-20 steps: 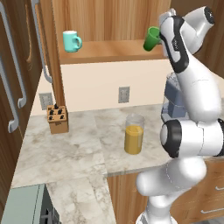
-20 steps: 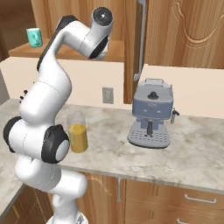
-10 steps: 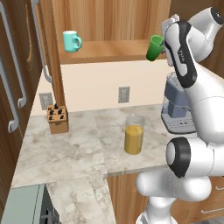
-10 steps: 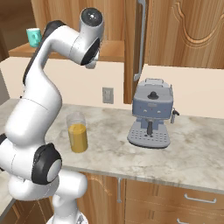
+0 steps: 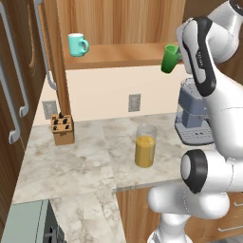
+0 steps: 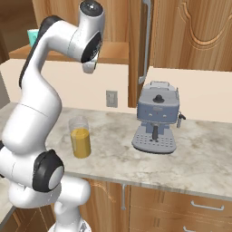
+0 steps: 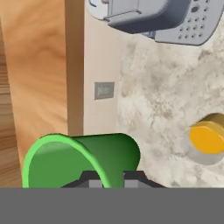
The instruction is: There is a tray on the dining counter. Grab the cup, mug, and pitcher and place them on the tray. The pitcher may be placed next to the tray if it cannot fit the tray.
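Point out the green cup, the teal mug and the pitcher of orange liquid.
cup (image 5: 168,59), left base view, on its green side wall.
mug (image 5: 76,45), left base view, on its teal body.
pitcher (image 5: 144,151), left base view, on the orange liquid behind the glass.

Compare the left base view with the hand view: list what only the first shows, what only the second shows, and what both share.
Left base view alone: the teal mug on the wooden shelf, and the knife block on the wall counter.

Hand view alone: the gripper shut on the rim of the cup, seen from close up.

Both: the green cup, the pitcher of orange liquid, the coffee machine, and the wall outlet.
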